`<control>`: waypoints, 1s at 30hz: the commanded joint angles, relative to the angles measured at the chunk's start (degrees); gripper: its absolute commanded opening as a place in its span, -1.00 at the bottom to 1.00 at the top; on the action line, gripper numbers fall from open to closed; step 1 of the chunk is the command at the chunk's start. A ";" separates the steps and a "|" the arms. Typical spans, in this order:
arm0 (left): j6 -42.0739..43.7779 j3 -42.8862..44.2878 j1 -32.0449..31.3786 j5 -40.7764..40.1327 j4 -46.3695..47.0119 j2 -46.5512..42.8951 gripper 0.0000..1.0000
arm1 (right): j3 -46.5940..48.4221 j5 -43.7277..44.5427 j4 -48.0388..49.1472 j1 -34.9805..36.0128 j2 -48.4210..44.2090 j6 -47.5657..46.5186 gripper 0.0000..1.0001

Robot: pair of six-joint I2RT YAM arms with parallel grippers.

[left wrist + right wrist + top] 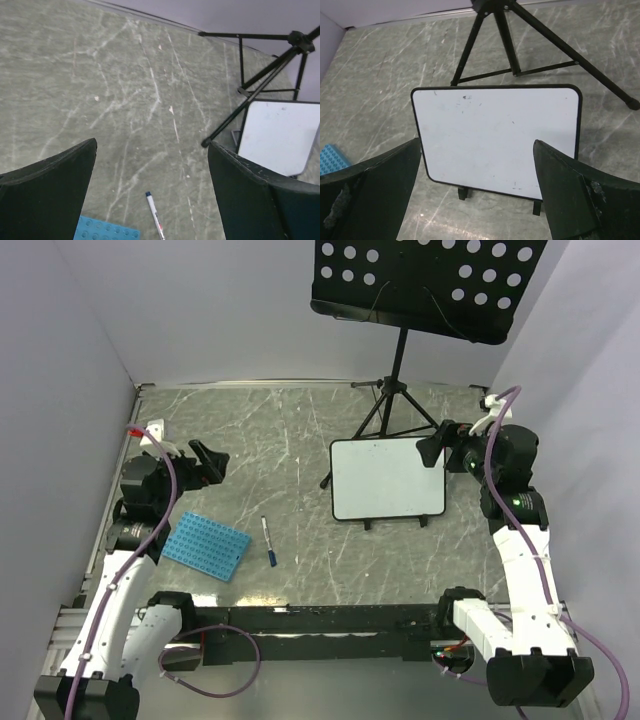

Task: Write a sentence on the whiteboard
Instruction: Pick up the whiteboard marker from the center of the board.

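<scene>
Just ahead of the spread right fingers [370,192], the blank whiteboard [495,135].

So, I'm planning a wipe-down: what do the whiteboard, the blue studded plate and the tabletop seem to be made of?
Whiteboard: smooth, slightly glossy white coated panel, thin dark rim and black feet, probably plastic. Blue studded plate: moulded plastic, judging by its even colour and regular studs. Tabletop: grey with white veins like marble, possibly a printed laminate; matte.

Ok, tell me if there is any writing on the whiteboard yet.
No, the whiteboard shows a blank white face in the right wrist view, with only a few tiny dark specks.
</scene>
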 commanded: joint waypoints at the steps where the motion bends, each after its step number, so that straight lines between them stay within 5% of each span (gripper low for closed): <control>1: -5.07 -0.32 -0.03 5.24 -0.84 -0.02 0.94 | 0.12 -7.30 3.27 -0.29 -1.32 -3.26 1.00; 6: -9.82 0.21 -0.12 10.16 -3.47 -0.63 0.94 | -2.34 -36.63 6.00 -0.12 -0.71 -15.73 1.00; 13: -13.96 -1.99 -5.12 9.04 -7.61 -2.66 0.93 | -4.53 -39.15 2.48 0.15 0.87 -22.43 1.00; 23: -21.50 2.05 -33.31 -17.92 -20.44 6.12 0.94 | -9.20 -40.28 0.29 -0.20 1.76 -33.32 1.00; 30: -28.19 2.75 -43.09 -24.45 -20.98 16.31 0.98 | -9.81 -39.76 -0.33 -0.82 2.72 -34.12 1.00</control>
